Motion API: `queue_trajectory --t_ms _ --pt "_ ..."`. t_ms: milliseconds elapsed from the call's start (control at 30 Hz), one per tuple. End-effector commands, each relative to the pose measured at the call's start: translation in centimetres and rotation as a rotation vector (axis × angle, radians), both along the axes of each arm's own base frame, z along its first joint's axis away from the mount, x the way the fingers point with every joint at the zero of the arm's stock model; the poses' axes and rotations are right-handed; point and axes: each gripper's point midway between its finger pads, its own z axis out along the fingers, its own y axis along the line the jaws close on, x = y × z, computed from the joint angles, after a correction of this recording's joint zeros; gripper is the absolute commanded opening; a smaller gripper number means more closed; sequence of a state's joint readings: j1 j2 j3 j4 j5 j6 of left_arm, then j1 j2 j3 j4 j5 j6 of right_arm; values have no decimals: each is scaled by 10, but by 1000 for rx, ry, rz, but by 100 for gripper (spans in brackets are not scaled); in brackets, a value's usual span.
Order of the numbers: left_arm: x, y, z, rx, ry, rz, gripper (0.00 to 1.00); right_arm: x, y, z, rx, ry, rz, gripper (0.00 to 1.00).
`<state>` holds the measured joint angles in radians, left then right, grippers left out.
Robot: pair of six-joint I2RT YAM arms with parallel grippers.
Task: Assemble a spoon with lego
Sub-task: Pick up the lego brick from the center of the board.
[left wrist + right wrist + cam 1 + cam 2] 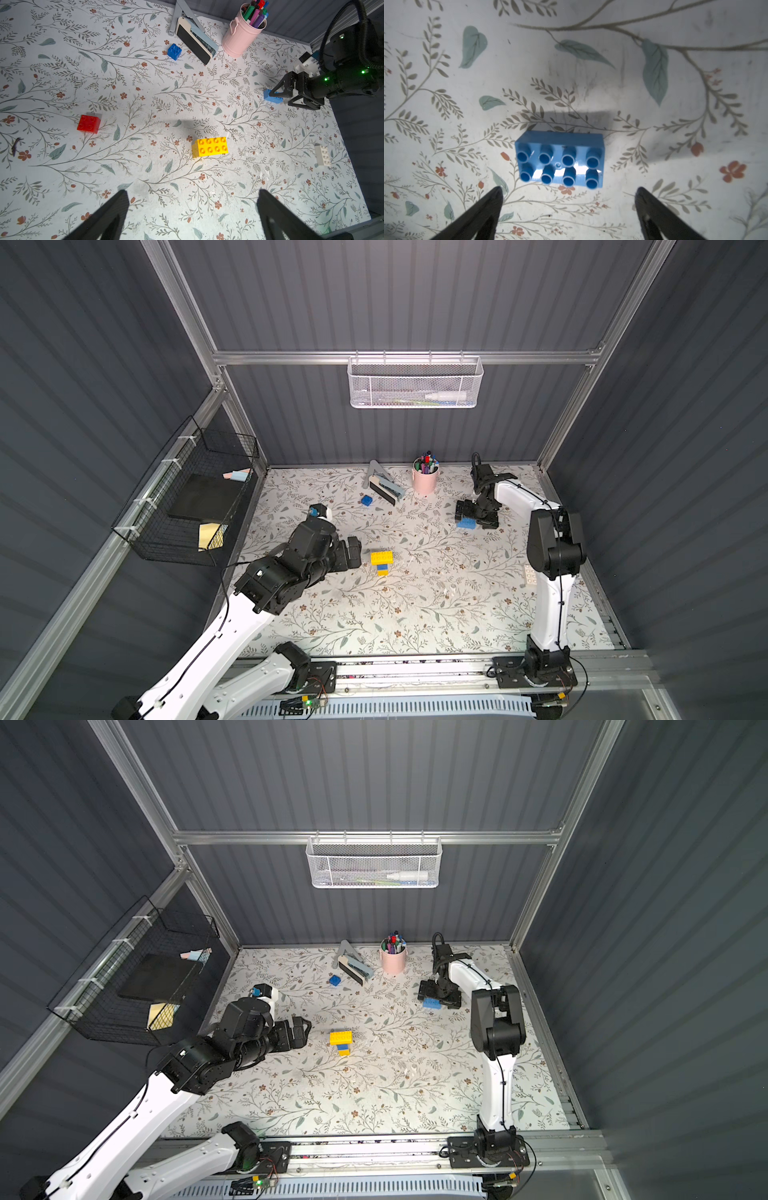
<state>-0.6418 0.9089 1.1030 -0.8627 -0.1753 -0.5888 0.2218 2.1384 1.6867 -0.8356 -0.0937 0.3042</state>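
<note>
Near the middle of the floral table (415, 614) in both top views sits the partly built spoon (381, 562). It is a wide yellow brick with its long axis running left to right in frame, and a blue piece and a small yellow piece show just below it, toward the bottom edge. Whether that short blue and yellow part lies flat on the table or is stacked under the wide brick cannot be told. In the left wrist view only the studded yellow top (209, 147) shows, at centre right.

The left gripper (353, 551) hovers just left of the spoon with its jaws spread wide and nothing between them, its fingertips (122, 195) well short of the yellow brick.

At the upper right of the table the right gripper (473, 519) hangs over a loose light blue brick (465, 523), its jaws fully apart. In the right wrist view this brick (559, 160) lies studs up with its long axis across the frame, ahead of the fingers (497, 192) and untouched.

The other loose lego lies apart. A dark blue brick (366, 500) sits toward the top centre. A white brick (530, 574) lies at the right, partly behind the right arm. A red brick (89, 124) sits at the middle left of the left wrist view.
</note>
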Motion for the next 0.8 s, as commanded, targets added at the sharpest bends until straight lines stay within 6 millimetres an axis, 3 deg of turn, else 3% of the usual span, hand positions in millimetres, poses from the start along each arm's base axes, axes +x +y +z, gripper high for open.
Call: queue_trajectory --t_ms 0,300,767 --pt "-3 -5 -1 -29 2 -15 99 -3 4 -4 -3 42 -17 99" --pt "-8 1 -5 -20 6 -2 99 1 8 -21 -99 72 8 94" --pt "-16 16 -4 5 2 33 99 8 -6 -34 -238 89 11 80"
